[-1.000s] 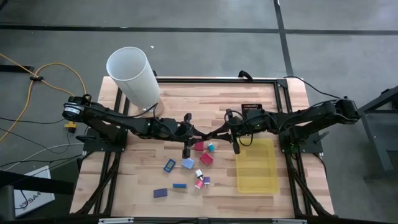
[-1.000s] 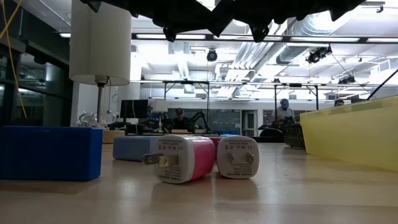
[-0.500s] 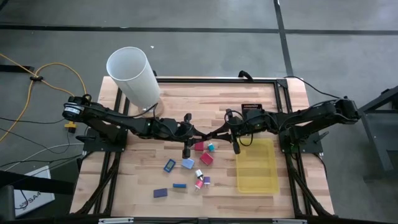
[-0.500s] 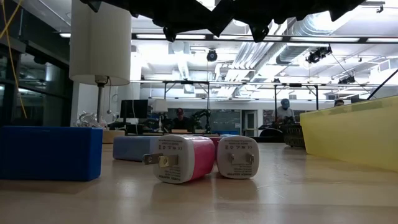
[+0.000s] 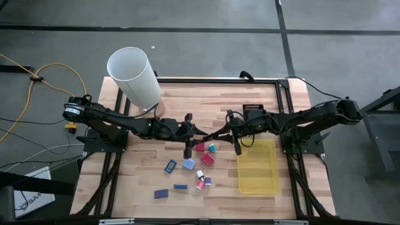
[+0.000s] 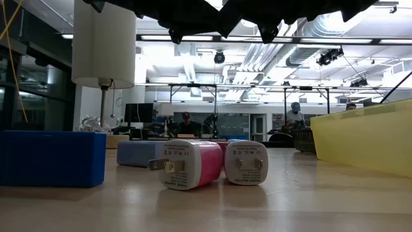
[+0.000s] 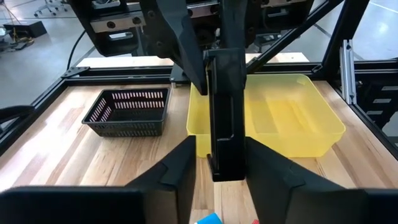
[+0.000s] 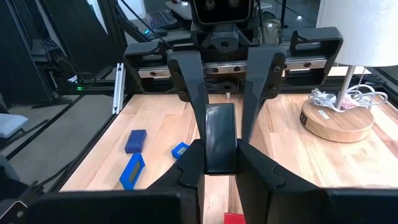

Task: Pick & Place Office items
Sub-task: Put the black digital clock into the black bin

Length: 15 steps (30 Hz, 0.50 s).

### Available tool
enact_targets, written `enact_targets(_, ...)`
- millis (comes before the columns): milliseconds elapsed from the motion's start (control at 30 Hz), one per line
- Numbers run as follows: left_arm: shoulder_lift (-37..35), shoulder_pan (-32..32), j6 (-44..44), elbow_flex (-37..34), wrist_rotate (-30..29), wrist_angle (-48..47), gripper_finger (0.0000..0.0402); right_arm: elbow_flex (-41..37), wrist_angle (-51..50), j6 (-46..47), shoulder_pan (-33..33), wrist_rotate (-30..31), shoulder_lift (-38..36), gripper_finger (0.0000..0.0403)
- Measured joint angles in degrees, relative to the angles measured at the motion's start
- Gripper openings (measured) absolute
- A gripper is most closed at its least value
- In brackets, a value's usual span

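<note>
Wooden slatted table (image 5: 262, 100) bears a translucent yellow rectangular tray (image 5: 258, 167).

Scattered office items (image 5: 189, 164) between the arms; bare table (image 5: 206, 94) behind, yellow tray (image 5: 257, 167) rightward.

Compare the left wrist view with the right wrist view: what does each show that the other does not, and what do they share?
Only the left wrist view shows the yellow tray and the black mesh basket beside it. Only the right wrist view shows the round wooden base under the white cylinder, three blue blocks lying on the boards, and a red block at the picture's edge. Both show the wooden table, with the opposite arm facing the camera.
</note>
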Motion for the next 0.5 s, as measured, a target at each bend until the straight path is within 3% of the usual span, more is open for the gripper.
enact_targets(233, 0.0, 0.0, 0.2, 0.0, 0.1, 0.0, 0.0157, 0.0, 0.0, 0.0, 0.0, 0.0, 0.0, 0.0054)
enact_targets(500, 0.0, -0.2, 0.2, 0.0, 0.2, 0.0, 0.0161, 0.0, 0.0, 0.0, 0.0, 0.1, 0.0, 0.0054)
